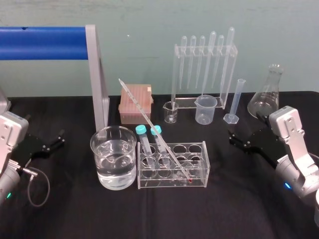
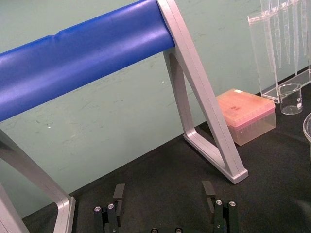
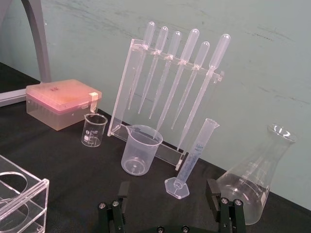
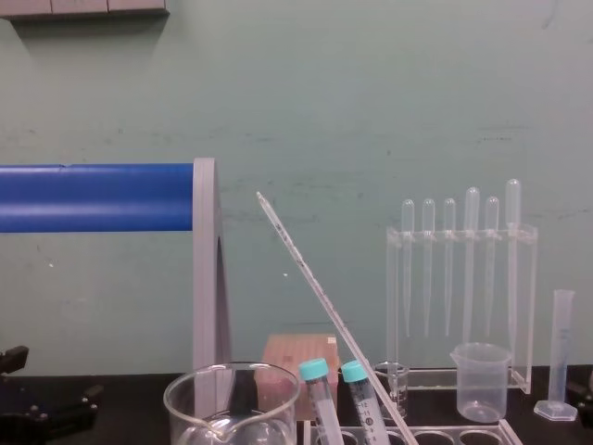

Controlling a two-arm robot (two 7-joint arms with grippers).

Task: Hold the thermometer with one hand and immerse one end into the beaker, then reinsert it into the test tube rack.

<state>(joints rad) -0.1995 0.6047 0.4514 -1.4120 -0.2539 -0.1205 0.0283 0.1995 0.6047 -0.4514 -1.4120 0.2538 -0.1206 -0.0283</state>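
With left gripper [image 1: 62,138] and right gripper [image 1: 232,139] spread, the leaning thermometer [image 1: 149,122] could be snapped against the rack [image 1: 204,167] if clamped askew.

Beaker [image 1: 101,155] just left of rack [image 1: 198,174]

Left gripper [image 2: 164,187]: fingers [image 2: 119,194] spread wide, black tabletop [image 2: 160,160] showing between them. Ahead of the fingertips, a blue bar [image 2: 82,58] on a grey frame [image 2: 204,97]; the frame's foot rests on the tabletop just beyond one finger. Farther off past that finger: pink tip box [image 2: 245,116], tiny glass beaker [image 2: 290,98], acrylic pipette stand [image 2: 267,53]. A sliver of the beaker [image 2: 307,128] rim shows nearer.
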